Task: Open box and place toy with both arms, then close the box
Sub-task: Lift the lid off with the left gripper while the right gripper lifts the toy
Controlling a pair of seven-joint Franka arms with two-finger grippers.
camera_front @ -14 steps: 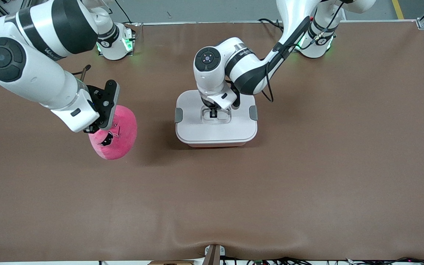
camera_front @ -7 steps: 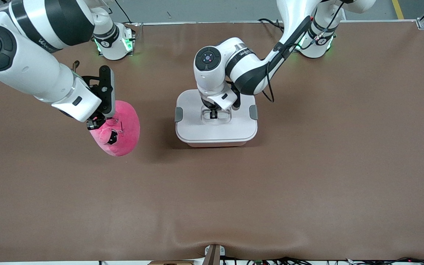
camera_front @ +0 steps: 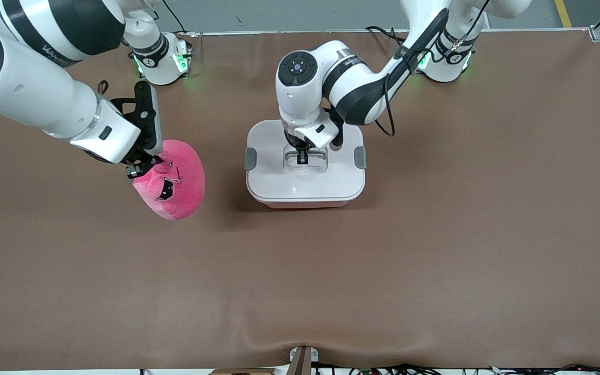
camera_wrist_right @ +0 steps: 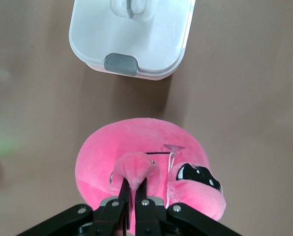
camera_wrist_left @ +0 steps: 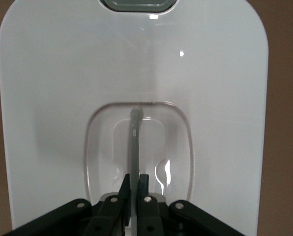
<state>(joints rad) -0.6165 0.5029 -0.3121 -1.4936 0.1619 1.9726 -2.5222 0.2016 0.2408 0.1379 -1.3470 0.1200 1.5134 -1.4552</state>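
Note:
The box (camera_front: 305, 179) stands at the table's middle, its white lid (camera_wrist_left: 63, 98) on, with grey clips (camera_front: 250, 158) at both ends. My left gripper (camera_front: 302, 156) is down in the lid's recess, shut on the thin upright handle (camera_wrist_left: 134, 142). The hot-pink plush toy (camera_front: 177, 182) hangs above the table toward the right arm's end. My right gripper (camera_front: 149, 165) is shut on its paler pink nub (camera_wrist_right: 134, 172) and holds it up. The right wrist view shows the box (camera_wrist_right: 131, 44) beside the toy (camera_wrist_right: 136, 142).
Both arm bases (camera_front: 159, 60) stand at the table's edge farthest from the front camera. The brown table mat (camera_front: 300, 291) has a raised wrinkle near the front camera's edge. A small bracket (camera_front: 302, 359) sits at that edge.
My right gripper has lifted the toy and carried it a little toward the box. My left arm has risen slightly, now gripping the handle; the lid appears shifted slightly.

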